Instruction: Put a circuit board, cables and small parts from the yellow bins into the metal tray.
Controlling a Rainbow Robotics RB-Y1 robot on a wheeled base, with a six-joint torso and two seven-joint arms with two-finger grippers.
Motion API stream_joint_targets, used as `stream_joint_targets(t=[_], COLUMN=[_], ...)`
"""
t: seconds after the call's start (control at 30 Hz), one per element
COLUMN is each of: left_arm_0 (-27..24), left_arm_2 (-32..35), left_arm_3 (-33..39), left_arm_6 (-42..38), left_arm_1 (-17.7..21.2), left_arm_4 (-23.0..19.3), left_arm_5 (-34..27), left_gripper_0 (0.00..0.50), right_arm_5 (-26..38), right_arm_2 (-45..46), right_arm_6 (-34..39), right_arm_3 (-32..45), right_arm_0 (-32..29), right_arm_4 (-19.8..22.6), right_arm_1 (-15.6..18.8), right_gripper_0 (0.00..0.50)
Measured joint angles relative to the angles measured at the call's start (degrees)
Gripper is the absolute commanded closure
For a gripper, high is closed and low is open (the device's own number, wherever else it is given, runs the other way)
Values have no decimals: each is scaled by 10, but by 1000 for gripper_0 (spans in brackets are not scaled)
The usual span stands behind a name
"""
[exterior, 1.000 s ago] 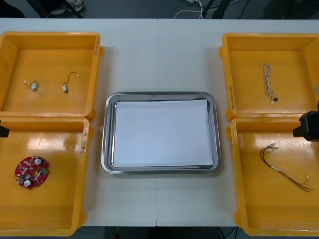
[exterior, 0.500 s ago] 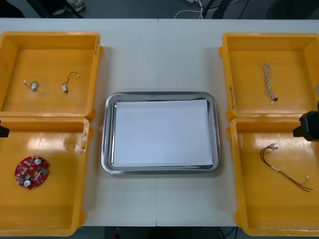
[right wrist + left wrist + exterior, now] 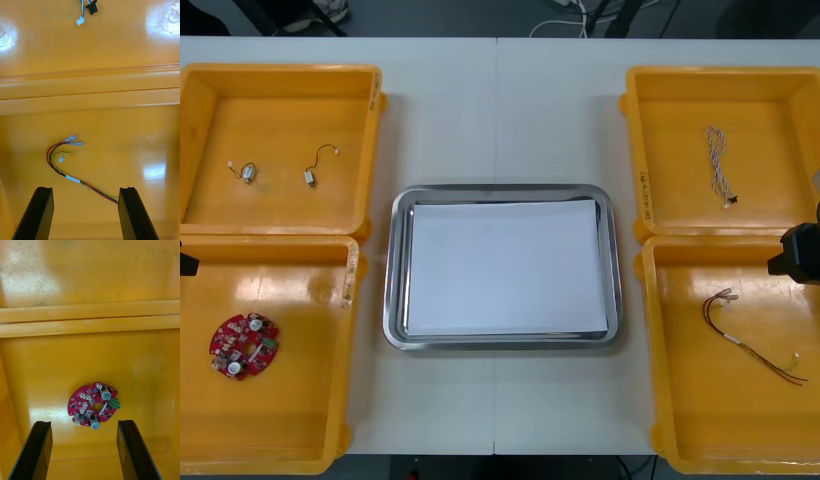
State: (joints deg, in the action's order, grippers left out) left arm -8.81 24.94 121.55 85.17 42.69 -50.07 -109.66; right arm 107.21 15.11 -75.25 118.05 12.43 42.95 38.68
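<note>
Seen from above, a metal tray (image 3: 395, 270) with a white inside sits at the middle of a light tabletop (image 3: 500, 110), with two yellow bins on each side. The far left bin (image 3: 280, 72) holds two small metal parts (image 3: 247, 171), apart from each other, each with a short wire. The near left bin (image 3: 290, 400) holds a round red circuit board (image 3: 243, 345). A twisted blue and white cable (image 3: 720, 165) lies in the far right bin (image 3: 670, 150), and a red and yellow cable (image 3: 750, 335) lies in the near right bin (image 3: 700, 400). The left arm (image 3: 186, 263) and the right arm (image 3: 800, 252) show at the table's side edges, each above the rims between its two bins. From the right wrist, the right claw (image 3: 85, 189) hangs released over the near right bin, its black fingers wide apart, the red and yellow cable on the bin floor just beyond them, one end running close to one finger. From the left wrist, the left claw (image 3: 84, 423) is likewise released above the near left bin, with the circuit board flat on the floor just past its fingertips, touching neither.
</note>
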Motion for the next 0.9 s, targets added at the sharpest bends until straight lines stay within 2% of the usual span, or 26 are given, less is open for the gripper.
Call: stream_joint_targets(t=[0.9], left_arm_0=[0], left_arm_2=[0], left_arm_3=[0], left_arm_6=[0], left_arm_1=[0], left_arm_4=[0], left_arm_5=[0], left_gripper_0=[0], right_arm_5=[0], right_arm_2=[0], right_arm_6=[0], right_arm_3=[0], right_arm_0=[0], right_arm_4=[0], right_arm_1=[0], right_gripper_0=[0])
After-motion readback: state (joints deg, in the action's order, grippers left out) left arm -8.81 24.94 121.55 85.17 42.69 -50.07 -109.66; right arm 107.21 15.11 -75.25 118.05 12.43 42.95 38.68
